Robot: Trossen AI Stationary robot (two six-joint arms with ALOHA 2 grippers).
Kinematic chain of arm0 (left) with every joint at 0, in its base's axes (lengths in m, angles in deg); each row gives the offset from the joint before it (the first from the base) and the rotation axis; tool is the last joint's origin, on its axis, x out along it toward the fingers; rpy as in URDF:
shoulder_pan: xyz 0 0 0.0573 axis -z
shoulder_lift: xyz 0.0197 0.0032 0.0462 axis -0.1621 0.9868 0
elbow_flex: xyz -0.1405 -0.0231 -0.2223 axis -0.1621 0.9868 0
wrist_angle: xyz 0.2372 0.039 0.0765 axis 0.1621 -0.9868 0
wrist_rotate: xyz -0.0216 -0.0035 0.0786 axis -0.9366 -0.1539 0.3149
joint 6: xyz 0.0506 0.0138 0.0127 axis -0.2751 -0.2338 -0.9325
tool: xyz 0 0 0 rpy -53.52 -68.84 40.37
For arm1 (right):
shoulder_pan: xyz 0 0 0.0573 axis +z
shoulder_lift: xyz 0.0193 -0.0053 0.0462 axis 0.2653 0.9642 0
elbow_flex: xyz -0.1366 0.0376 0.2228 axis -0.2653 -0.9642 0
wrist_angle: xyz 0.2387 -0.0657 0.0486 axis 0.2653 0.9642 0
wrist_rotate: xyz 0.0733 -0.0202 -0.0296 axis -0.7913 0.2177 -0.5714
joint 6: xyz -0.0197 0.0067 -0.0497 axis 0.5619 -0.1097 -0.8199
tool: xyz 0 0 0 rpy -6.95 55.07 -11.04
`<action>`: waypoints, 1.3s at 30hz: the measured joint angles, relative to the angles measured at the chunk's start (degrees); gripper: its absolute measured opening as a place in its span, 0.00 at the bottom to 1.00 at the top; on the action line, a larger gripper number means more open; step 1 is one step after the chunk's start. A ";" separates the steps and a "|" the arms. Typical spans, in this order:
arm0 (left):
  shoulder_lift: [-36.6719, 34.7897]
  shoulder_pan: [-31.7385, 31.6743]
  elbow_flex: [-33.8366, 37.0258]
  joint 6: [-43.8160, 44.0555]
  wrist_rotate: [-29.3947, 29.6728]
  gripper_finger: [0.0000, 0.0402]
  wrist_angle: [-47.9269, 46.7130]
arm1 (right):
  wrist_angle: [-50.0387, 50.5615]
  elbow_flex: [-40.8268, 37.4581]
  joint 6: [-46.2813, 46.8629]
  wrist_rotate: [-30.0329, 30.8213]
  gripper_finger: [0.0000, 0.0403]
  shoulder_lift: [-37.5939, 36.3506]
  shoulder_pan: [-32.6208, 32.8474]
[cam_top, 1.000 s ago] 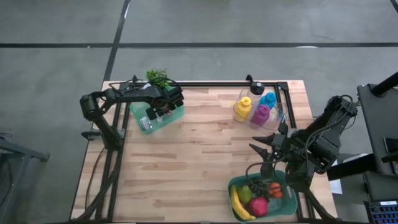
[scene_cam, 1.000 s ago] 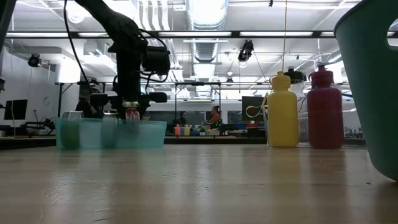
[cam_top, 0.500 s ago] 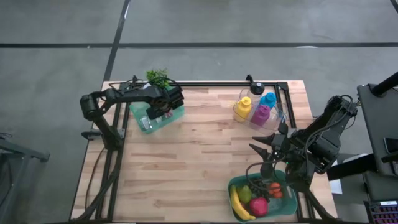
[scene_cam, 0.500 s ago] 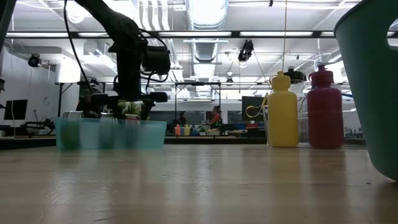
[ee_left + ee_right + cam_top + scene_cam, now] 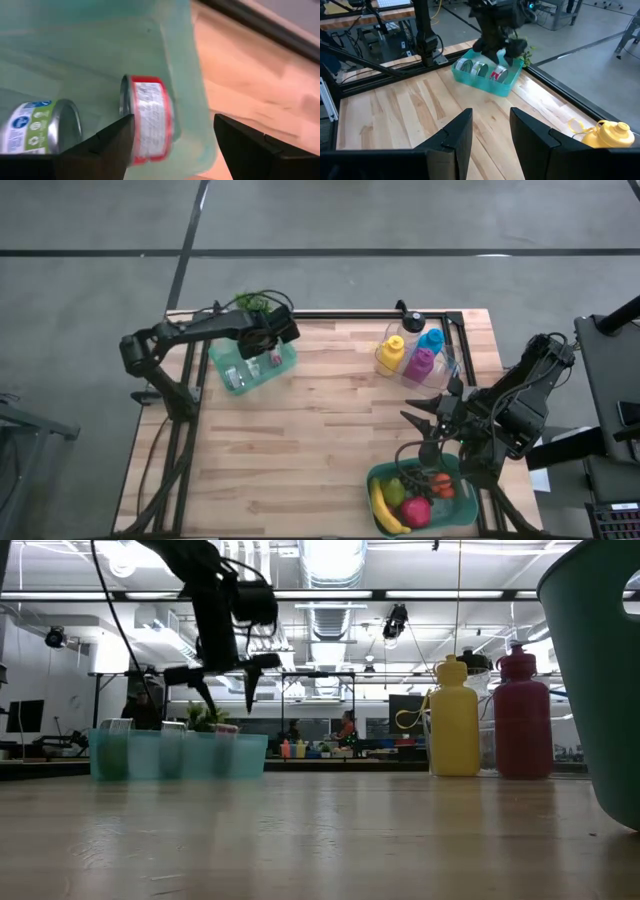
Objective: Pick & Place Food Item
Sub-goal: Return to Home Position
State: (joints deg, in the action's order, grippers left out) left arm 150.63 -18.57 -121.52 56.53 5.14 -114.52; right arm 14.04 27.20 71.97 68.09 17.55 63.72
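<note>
Just above the bin (image 5: 150, 756), left gripper (image 5: 227, 700) spread wide, empty.

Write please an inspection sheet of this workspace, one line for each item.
Surface: wooden table, light planks.
Job's things: red tuna can and green tuna can lie inside the blue transparent bin.
Clutter: yellow bottle, magenta bottle, green basket with banana.
End effectors: left end effector open above the bin; right end effector mostly shut, near the basket.
Cables: thin cable along left arm.
Surroundings: grey concrete floor.
</note>
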 joint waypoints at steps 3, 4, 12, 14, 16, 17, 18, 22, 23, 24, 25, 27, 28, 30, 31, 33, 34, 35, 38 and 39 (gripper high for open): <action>-3.02 0.02 -0.58 -0.01 0.90 0.68 -0.93 | -0.01 -0.01 0.00 -0.01 0.31 0.00 0.00; -4.10 0.02 -0.62 0.00 1.20 0.68 -1.10 | -0.01 0.00 0.00 -0.01 0.31 0.00 0.00; -13.48 0.05 -0.62 -9.53 1.71 0.68 0.29 | -0.01 -0.02 0.01 0.00 0.31 0.00 0.01; -15.99 0.04 -0.38 -12.76 1.70 0.68 1.81 | -0.01 -0.02 0.02 -0.02 0.31 0.00 0.00; -18.07 0.07 -0.22 -17.35 1.70 0.68 3.65 | 0.00 -0.02 0.00 -0.01 0.31 0.00 0.01; -18.84 0.07 -0.20 -20.16 1.72 0.68 4.65 | 0.00 -0.02 0.00 0.00 0.31 0.00 0.02; -19.52 0.07 -0.18 -23.17 1.65 0.68 5.58 | -0.01 -0.01 0.00 0.00 0.31 0.00 0.00; -21.29 0.09 -0.26 -34.82 -1.30 0.68 10.07 | -0.01 -0.02 0.00 -0.01 0.31 0.01 0.00; -21.55 0.09 -0.22 -38.02 -2.51 0.68 10.93 | -0.01 -0.02 0.00 0.00 0.31 0.00 0.01; -21.68 0.09 -0.23 -41.58 -4.09 0.68 11.61 | -0.01 -0.02 0.00 -0.01 0.31 0.01 0.00; -21.73 0.09 -0.26 -45.22 -5.91 0.68 12.37 | 0.00 -0.02 0.00 0.00 0.31 0.00 0.00; -21.75 0.09 -0.16 -51.56 -10.09 0.68 14.98 | -0.01 -0.02 0.00 -0.02 0.31 0.00 0.02; -21.75 0.09 -0.01 -53.74 -12.29 0.67 16.18 | -0.01 -0.02 0.00 -0.01 0.31 0.00 0.01; -21.65 0.33 0.47 -56.52 -16.16 0.63 19.02 | -0.01 -0.02 0.02 0.00 0.31 0.00 0.00; -21.60 0.66 1.00 -58.13 -17.81 0.61 21.10 | -0.01 -0.01 0.00 -0.01 0.31 0.01 0.02; -21.53 1.75 2.54 -61.66 -19.77 0.56 26.12 | -0.01 -0.02 0.01 0.00 0.31 0.00 0.01; -21.53 2.68 3.47 -62.86 -20.03 0.53 29.02 | -0.01 -0.01 0.00 -0.01 0.31 0.00 0.02; -21.53 3.63 4.52 -63.50 -19.99 0.50 32.27 | 0.00 -0.02 0.00 0.00 0.31 0.00 0.02; -21.53 5.77 7.31 -64.16 -19.73 0.43 40.38 | -0.01 -0.02 0.00 -0.01 0.31 0.00 0.01; -21.53 6.27 8.24 -65.11 -19.69 0.40 42.94 | -0.01 -0.02 0.00 0.00 0.31 0.00 0.00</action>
State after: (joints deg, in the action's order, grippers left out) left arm 129.10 -12.30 -113.28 -8.58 -14.56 -71.58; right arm 14.03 27.18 71.97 68.09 17.55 63.72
